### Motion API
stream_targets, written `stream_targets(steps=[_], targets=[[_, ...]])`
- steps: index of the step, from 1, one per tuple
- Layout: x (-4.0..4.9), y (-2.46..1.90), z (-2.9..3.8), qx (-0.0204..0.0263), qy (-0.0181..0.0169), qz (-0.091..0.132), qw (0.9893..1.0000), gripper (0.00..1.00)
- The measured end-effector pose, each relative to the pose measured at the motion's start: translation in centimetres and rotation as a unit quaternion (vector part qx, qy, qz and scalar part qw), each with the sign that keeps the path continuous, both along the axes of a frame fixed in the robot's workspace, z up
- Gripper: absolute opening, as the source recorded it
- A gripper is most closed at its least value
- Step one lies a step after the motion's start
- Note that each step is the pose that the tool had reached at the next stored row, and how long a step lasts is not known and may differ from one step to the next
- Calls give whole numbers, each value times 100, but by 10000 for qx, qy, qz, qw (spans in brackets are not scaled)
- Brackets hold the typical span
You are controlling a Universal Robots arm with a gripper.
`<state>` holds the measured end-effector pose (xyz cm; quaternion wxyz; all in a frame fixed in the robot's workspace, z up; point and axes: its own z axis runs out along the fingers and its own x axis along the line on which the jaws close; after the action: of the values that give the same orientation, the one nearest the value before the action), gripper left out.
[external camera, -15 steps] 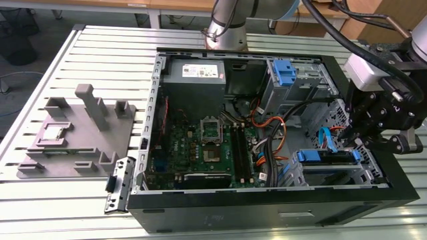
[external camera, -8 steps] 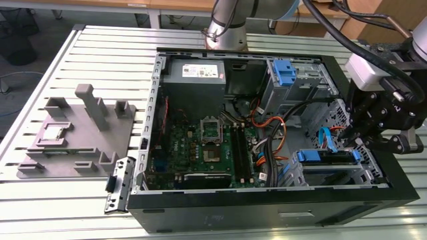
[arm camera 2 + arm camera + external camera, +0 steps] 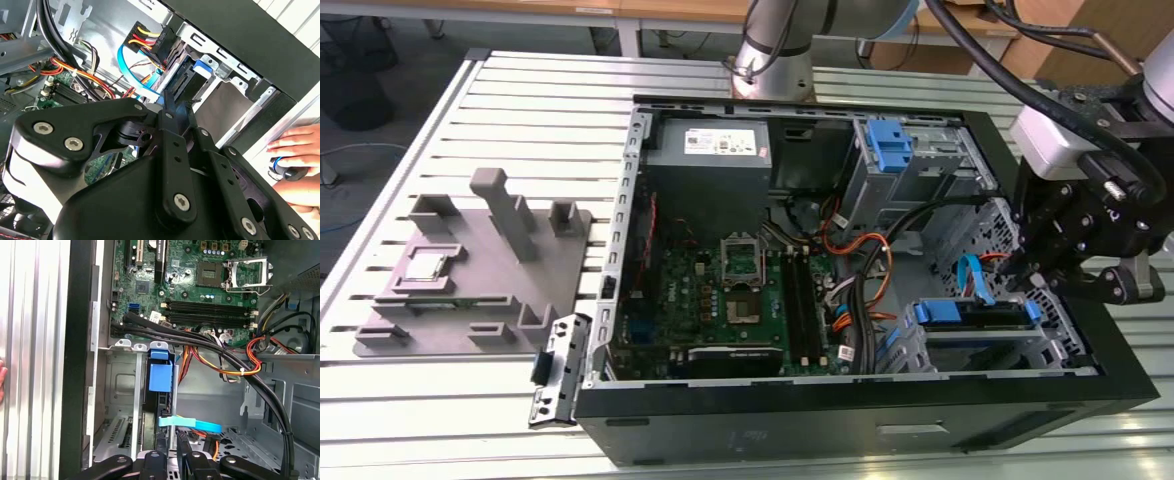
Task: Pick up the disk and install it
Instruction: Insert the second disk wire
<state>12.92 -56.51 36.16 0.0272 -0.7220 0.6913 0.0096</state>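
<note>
On the slotted metal counter, going from the exterior view's left, a grey moulded fixture sits near the counter's edge, then the open computer case, with the motherboard on its floor and a grey power supply at the far wall.

The disk stands on edge in the drive cage at the case's corner towards the exterior view's right; its blue carrier frame shows in the first wrist view, slotted between the cage rails, with a light blue data cable near its rear end.

The hand hangs just above that cage. It is slightly open, but I cannot tell from these pictures whether it touches the disk.

By my judgement the disk is stiff, dense and fairly heavy for its bulk, with smooth metal faces, and it would not take knocks well. The plastic frame along its edges looks the better purchase, gripped squarely across the two long sides.

A person's hand rests outside the case.
</note>
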Motion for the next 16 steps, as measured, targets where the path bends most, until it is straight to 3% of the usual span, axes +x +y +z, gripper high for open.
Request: stream_targets(steps=[6,16], targets=[[19,27,-12,0,0,-1,10000,23],[40,122,-29,0,0,0,10000,23]])
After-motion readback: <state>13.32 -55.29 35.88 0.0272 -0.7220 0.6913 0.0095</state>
